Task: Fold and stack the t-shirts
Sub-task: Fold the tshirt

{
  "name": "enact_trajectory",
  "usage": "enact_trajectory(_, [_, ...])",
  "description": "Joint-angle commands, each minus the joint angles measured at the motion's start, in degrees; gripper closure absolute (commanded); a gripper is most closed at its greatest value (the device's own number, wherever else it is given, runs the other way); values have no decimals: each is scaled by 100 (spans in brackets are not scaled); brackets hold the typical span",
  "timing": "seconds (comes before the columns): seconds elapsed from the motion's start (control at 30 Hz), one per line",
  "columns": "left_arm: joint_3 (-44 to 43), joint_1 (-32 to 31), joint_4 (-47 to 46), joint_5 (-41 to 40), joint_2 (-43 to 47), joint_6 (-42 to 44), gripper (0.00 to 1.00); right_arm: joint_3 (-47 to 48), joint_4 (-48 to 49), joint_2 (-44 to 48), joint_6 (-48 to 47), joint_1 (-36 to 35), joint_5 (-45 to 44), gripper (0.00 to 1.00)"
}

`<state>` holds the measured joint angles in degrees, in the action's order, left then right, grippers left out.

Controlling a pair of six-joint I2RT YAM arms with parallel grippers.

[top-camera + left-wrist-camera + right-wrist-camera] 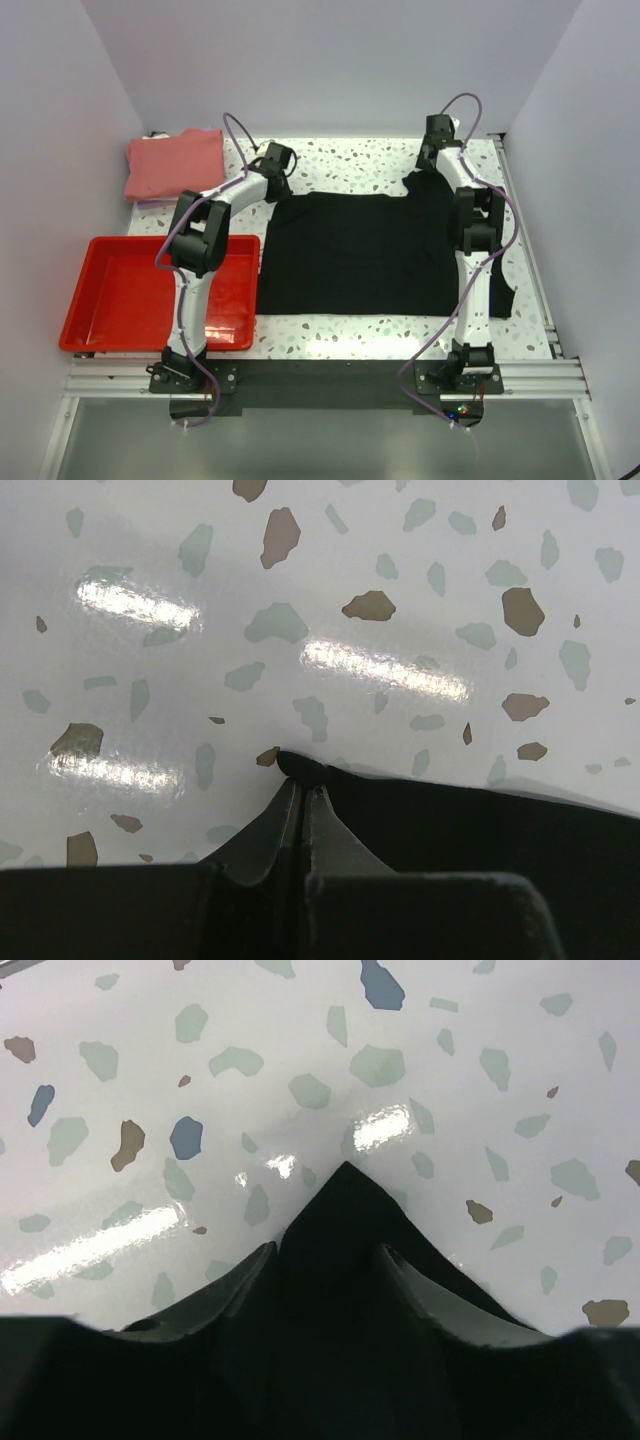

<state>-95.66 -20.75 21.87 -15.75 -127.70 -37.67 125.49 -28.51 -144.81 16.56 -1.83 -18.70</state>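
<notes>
Both arms are at the far edge of the plain black short-sleeved cloth t-shirt (350, 255), which lies spread flat in the middle of the speckled white tabletop (340, 160).

The left gripper (306, 783) has its fingers pressed together on just a tiny nub of the black hem, right at the tips. The right gripper (327, 1248) is still closing on a much fatter bunch, with a peak of cloth poking out past the fingers and filling the gap between them.

Honestly, that left grip is what worries me. With so little fabric in the pinch, I'd guess any tug when the edge gets lifted or pulled toward the near side pops it loose. Then one corner drops and the fold comes out crooked.

The mismatch between the two grips could also skew things. One side is closing on a wad and the other holds a sliver, so the folded edge probably won't land straight.

Second thing: from above, the right side of the shirt runs under the right arm and out past it. If that arm sweeps back, I think its links or cable could catch the cloth and drag it.

The red plastic tray (85, 290) sits just beside the shirt's left edge, so a sloppy swing might hang fabric on its rim.

The folded salmon-pink cloth shirt (172, 165) sits at the far-left corner, well apart from the rest.
</notes>
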Motion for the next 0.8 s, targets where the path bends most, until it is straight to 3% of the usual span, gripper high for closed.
enact_trajectory(0.0, [64, 19, -33, 63, 263, 120, 100, -296, 56, 207, -118, 33, -151, 56])
enact_trajectory(0.07, [126, 19, -42, 63, 307, 93, 100, -655, 222, 444, -109, 42, -204, 71])
enact_trajectory(0.27, [240, 10, -156, 300, 421, 67, 100, -1264, 583, 1025, -91, 51, -205, 100])
enact_trajectory(0.43, [495, 1, -367, 397, 763, 67, 100, -1641, 847, 1708, -188, 51, 67, 100])
enact_trajectory(0.77, [1716, -183, -921, 477, 1739, 102, 100, -4065, 1331, 3660, -223, 51, 508, 100])
